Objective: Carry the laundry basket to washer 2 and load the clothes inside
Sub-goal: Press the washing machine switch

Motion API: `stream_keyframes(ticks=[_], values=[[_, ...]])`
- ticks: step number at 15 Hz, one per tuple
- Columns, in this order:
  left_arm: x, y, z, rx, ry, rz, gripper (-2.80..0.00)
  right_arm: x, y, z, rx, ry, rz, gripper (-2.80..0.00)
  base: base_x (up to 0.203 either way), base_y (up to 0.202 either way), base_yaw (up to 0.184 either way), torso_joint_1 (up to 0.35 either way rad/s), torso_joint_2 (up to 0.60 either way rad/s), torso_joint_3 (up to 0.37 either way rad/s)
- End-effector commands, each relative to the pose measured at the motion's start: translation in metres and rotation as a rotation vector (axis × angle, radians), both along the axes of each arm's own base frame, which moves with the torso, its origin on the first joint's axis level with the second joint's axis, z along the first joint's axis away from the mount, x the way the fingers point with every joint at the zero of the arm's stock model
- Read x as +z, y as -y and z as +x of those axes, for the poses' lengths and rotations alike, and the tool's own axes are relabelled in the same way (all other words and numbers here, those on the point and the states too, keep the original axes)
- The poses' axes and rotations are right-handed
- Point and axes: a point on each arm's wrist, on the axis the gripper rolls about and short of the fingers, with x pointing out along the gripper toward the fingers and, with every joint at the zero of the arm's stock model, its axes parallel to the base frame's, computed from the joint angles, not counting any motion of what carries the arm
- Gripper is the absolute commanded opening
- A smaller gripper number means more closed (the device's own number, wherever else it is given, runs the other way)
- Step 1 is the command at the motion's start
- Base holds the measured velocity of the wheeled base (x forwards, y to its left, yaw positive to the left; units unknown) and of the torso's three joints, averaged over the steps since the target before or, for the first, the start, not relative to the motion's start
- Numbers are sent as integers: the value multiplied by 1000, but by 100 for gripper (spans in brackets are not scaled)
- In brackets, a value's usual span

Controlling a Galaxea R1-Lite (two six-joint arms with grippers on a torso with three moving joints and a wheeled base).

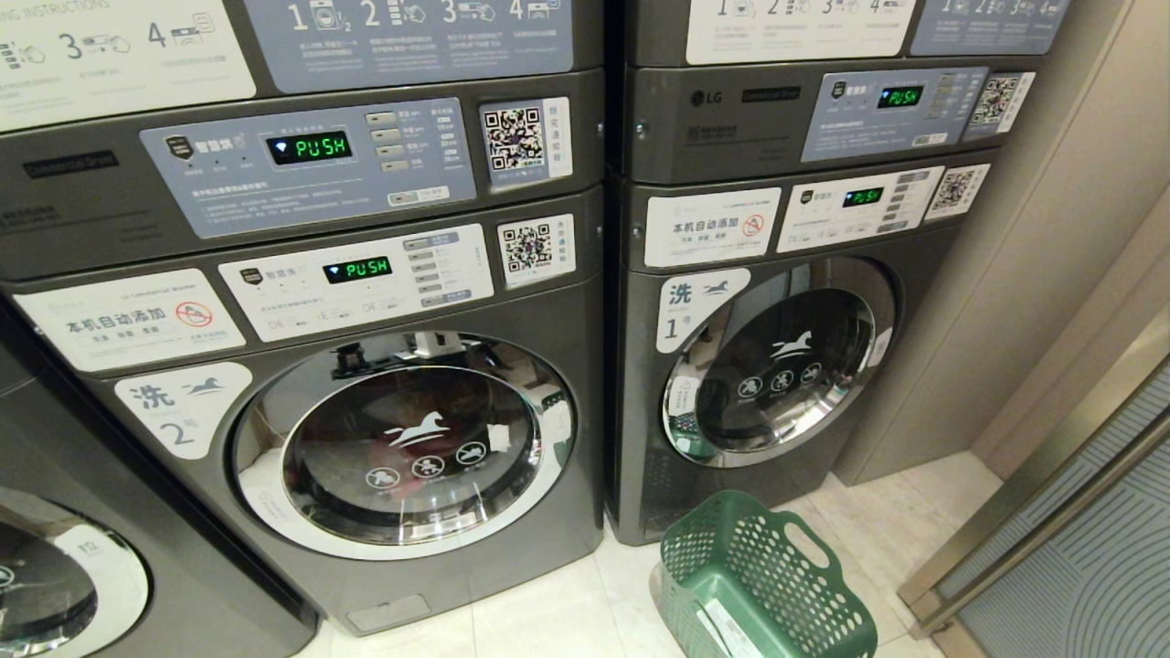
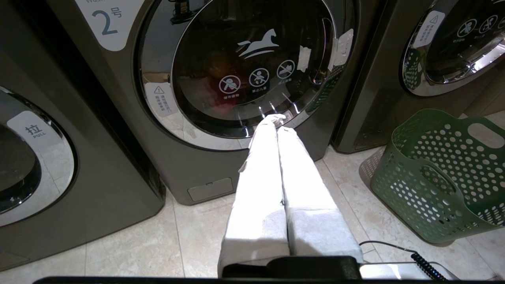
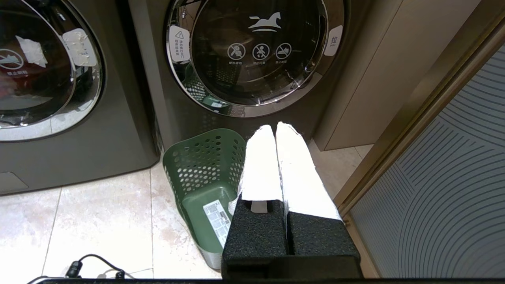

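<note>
**Washer 2 shut, basket on the floor by washer 1**

Washer 2 [image 1: 366, 429] stands with its round glass door closed. Through the glass a red and orange bundle, the clothes [image 2: 215, 85], shows dimly inside the drum. Washer 1 [image 1: 777, 366] stands just to its right, door also closed. The basket [image 1: 759, 585] sits on the pale tiled floor [image 1: 548, 621] in front of washer 1, near its lower edge, with nothing but a white label [image 3: 218, 221] visible on its bottom. The left gripper [image 2: 276, 118] hangs before washer 2's door, fingers pressed together and holding nothing. The right gripper [image 3: 275, 128] hangs above the basket, fingers likewise together and empty.
</note>
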Motion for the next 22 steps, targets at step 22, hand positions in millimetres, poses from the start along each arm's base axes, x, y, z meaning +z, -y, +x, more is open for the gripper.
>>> stream_keyframes(ticks=[22], values=[[4,1,-1,-31,18,23,-280,0,0,0,2,-1,-3,-280,0,0,0,0,0,0]])
